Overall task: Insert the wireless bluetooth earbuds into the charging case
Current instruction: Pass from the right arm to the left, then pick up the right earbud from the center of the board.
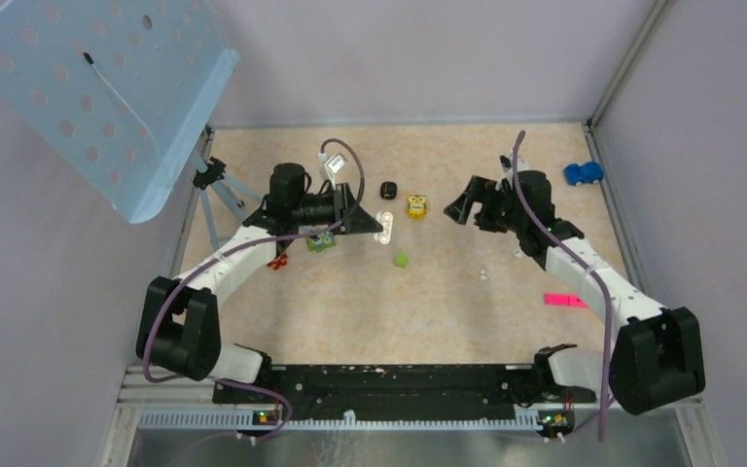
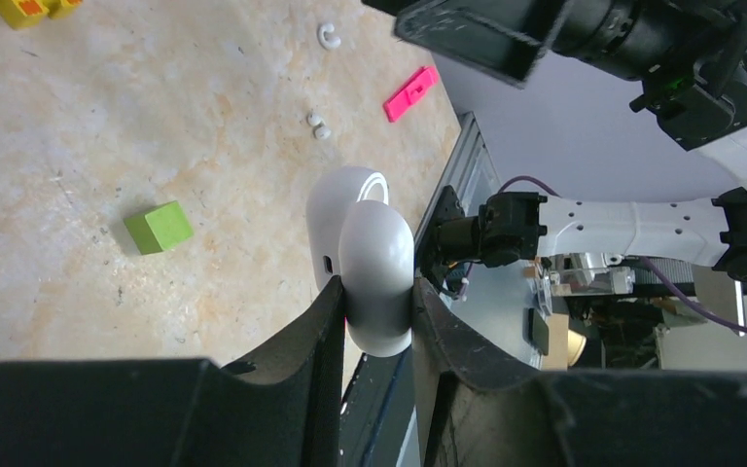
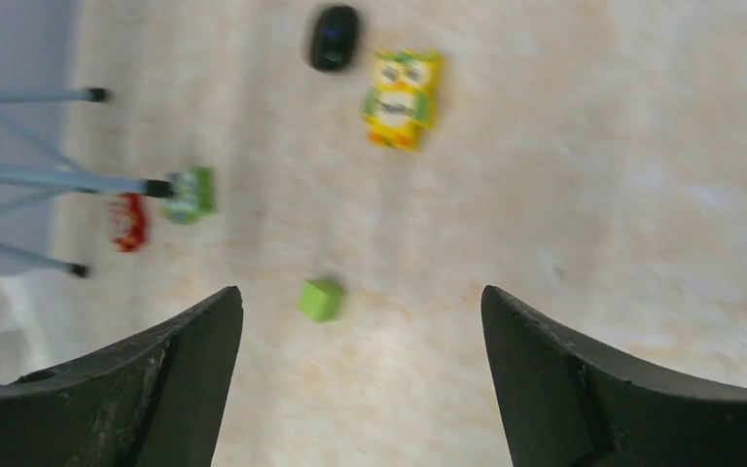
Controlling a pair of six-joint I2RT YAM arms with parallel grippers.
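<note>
**One white charging case [image 2: 374, 243] clamped in the left pincer [image 2: 377, 289]**

The left pincer grips the case by its nearer lobe. The case's long axis runs across the fingertips, above the counter [image 2: 156, 126]. Its inner face is turned away from the wrist camera, and the earbuds lie loose on the counter. The right pincer [image 3: 360, 292] gapes wide and holds nothing. Its blurred view shows a green cube [image 3: 321, 299] on the counter between its fingers.
</note>
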